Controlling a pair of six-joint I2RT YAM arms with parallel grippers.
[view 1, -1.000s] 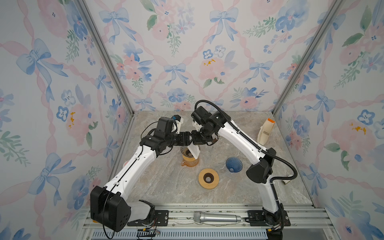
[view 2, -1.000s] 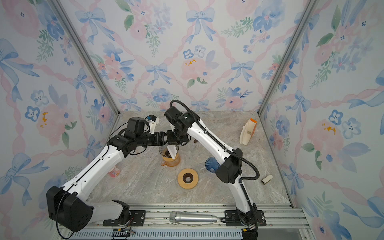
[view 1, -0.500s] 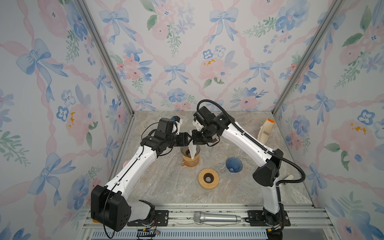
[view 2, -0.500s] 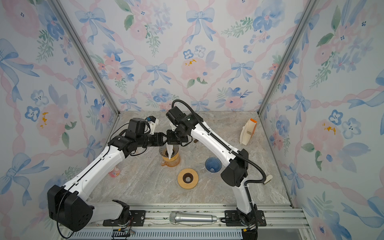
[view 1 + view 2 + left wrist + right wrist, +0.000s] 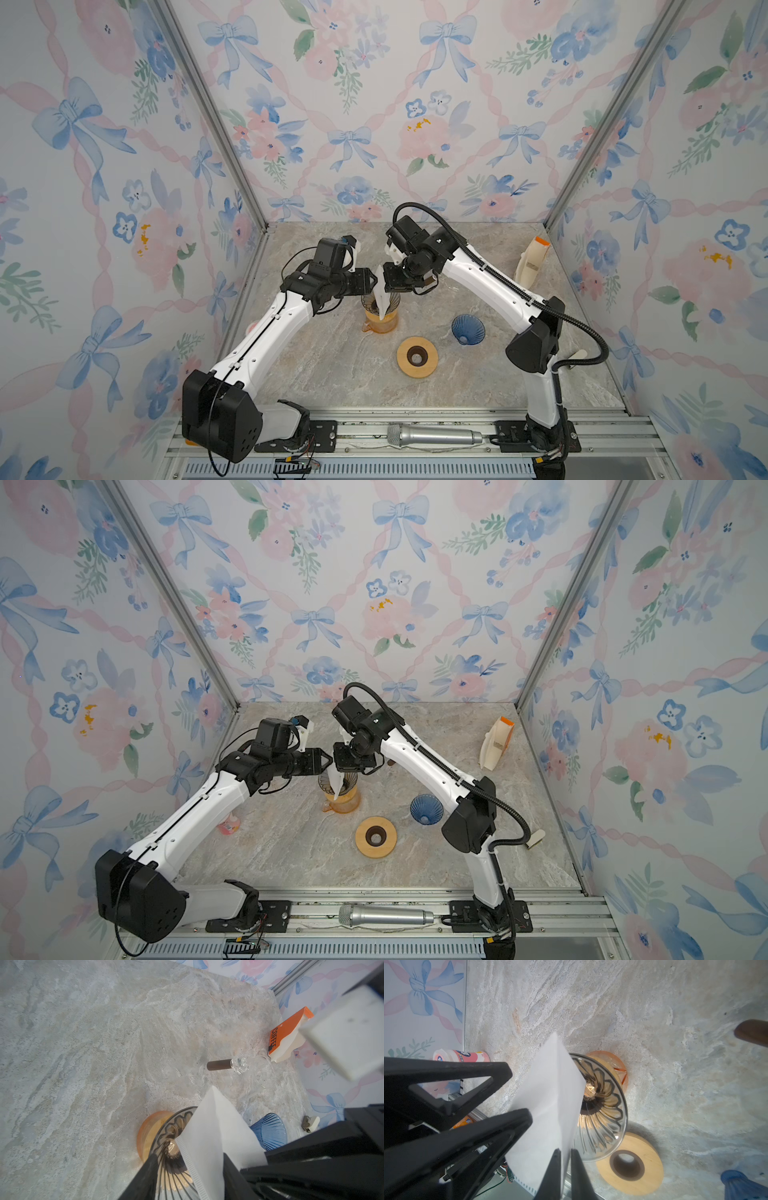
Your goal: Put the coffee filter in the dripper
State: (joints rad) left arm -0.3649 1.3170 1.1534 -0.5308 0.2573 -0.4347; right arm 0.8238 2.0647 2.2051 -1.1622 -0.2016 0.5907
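Note:
The white coffee filter (image 5: 381, 291) (image 5: 336, 781), folded flat, is held in the air above the smoked ribbed glass dripper (image 5: 166, 1132) (image 5: 604, 1105). The dripper sits on an orange carafe (image 5: 382, 324). My left gripper (image 5: 189, 1156) is open and straddles the filter (image 5: 214, 1130). One finger lies against the paper and the other stands apart over the dripper bowl. My right gripper (image 5: 565, 1150) comes from the opposite side. Its jaws are parted by a narrow slit, and the filter's (image 5: 550, 1095) folded edge runs between them.
A wooden ring (image 5: 417, 357) and a blue ribbed glass cone (image 5: 468, 330) lie near the carafe. An orange-topped filter box (image 5: 532, 262) leans at the right wall. A glass scoop with a brown handle (image 5: 220, 1064) lies behind. A pink can (image 5: 228, 825) lies by the left wall.
The filter is still held above the dripper. The left jaws have narrowed around it. The right jaws, pinched shut before, have parted slightly.

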